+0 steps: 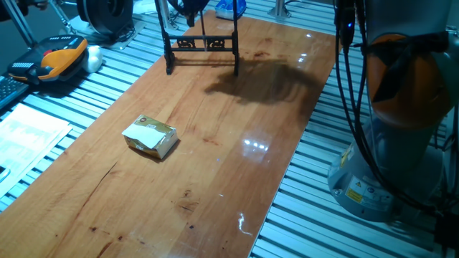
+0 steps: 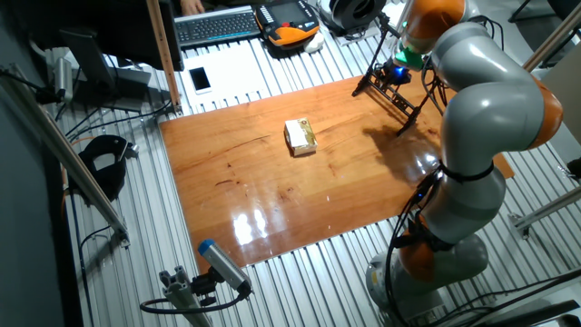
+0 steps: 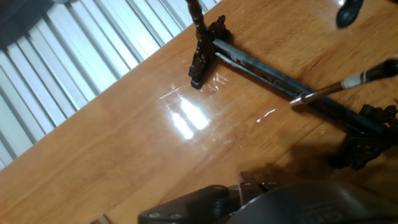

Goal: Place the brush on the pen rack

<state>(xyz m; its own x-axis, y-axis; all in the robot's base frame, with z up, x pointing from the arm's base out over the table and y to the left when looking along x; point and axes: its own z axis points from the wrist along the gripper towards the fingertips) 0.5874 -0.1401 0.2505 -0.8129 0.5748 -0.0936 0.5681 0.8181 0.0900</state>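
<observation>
We see one box-like container, a yellowish box (image 1: 150, 137) lying near the middle of the wooden table (image 1: 237, 179); its top looks partly folded open, but we cannot make out anything inside it. The pen rack (image 1: 202, 43) stands upright on its two feet at the far end of the table, well apart from the box, with bare wood between them. Off the table, on the slatted surface beyond one long edge, lie an orange and black handheld controller (image 1: 57, 57), a keyboard (image 2: 218, 25) and a phone (image 2: 200, 80), none of them near the rack. The gripper (image 1: 191, 8) hangs directly above the rack's top bar, and the grey and orange arm (image 2: 481, 91) curves over that end of the table, throwing a dark shadow on the wood beside the rack. From the hand view we look down on the rack's low crossbar running slantwise, and the brush (image 3: 348, 84) shows as a thin shaft crossing over that bar, its near end just at the bar. We cannot tell whether the brush rests on the bar or is held, nor whether the claw's fingers are apart or clamped, since they are cut off or hidden in every view.
</observation>
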